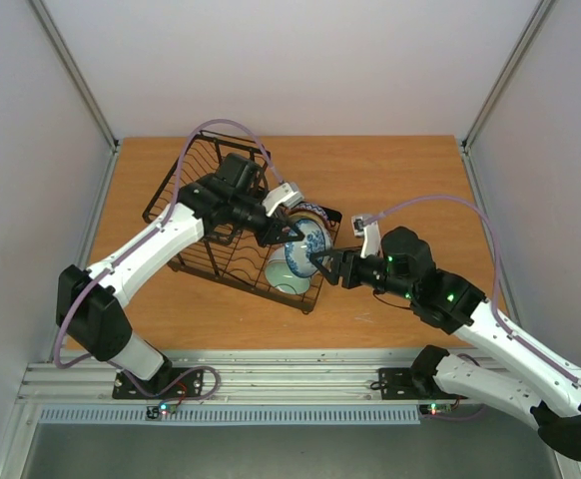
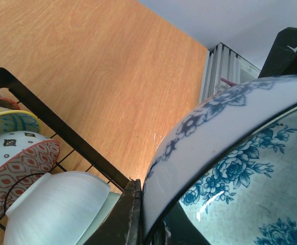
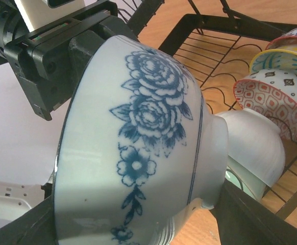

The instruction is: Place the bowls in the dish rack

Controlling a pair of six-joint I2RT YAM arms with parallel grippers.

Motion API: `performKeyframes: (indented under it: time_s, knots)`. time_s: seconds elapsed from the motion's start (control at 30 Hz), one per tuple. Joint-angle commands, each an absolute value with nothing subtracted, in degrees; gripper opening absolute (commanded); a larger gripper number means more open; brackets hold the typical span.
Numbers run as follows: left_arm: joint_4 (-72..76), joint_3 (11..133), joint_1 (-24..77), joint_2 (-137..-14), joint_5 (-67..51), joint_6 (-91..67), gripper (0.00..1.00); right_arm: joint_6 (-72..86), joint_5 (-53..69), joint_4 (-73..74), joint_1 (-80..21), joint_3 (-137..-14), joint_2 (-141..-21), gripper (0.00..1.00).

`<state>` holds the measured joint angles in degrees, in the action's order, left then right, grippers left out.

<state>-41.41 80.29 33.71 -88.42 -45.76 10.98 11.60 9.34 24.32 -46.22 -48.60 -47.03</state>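
The blue patterned bowl (image 1: pixel 305 251) hangs tilted on its side over the near right end of the black wire dish rack (image 1: pixel 186 195). My left gripper (image 1: pixel 292 235) is shut on its rim, one finger outside (image 2: pixel 125 214) and one inside. My right gripper (image 1: pixel 320 264) straddles the same bowl (image 3: pixel 138 127) from rim to foot, and both fingers touch it. In the rack stand a white bowl (image 3: pixel 255 148), a red-and-white bowl (image 3: pixel 276 97), a yellow-rimmed bowl (image 3: pixel 281 58) and a pale green bowl (image 1: pixel 286 274).
The rack sits at the left middle of the wooden table (image 1: pixel 410 180). Its far half holds bare curved wire dividers (image 3: pixel 209 56). White walls enclose the table on three sides. A metal rail (image 1: pixel 271 369) runs along the near edge.
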Motion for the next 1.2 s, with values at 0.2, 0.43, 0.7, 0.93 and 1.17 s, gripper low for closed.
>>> performKeyframes:
  time_s: [0.2, 0.43, 0.7, 0.93, 1.17]
  knots:
    - [-37.35, 80.59, 33.71, -86.80, -54.69, 8.00, 0.00, 4.18, 5.88, 29.44, -46.49, -53.60, -47.73, 0.01]
    - [-37.56, 81.12, 33.75, -87.23, -50.68, 7.76, 0.17, 2.71, 4.24, 30.58, -46.49, -54.37, -48.25, 0.01]
    - [-37.20, 81.70, 33.75, -83.62, -23.57, 7.39, 0.96, -6.36, -4.63, 44.66, -46.49, -65.02, -59.41, 0.01]
    - [-37.30, 81.91, 33.75, -79.85, -11.70, 10.28, 0.96, -15.08, -10.50, 54.69, -46.56, -75.91, -74.21, 0.01]
    - [-37.05, 81.28, 33.75, -79.25, -10.96, 11.48, 0.96, -21.77, -16.46, 56.61, -48.16, -79.69, -82.18, 0.01]
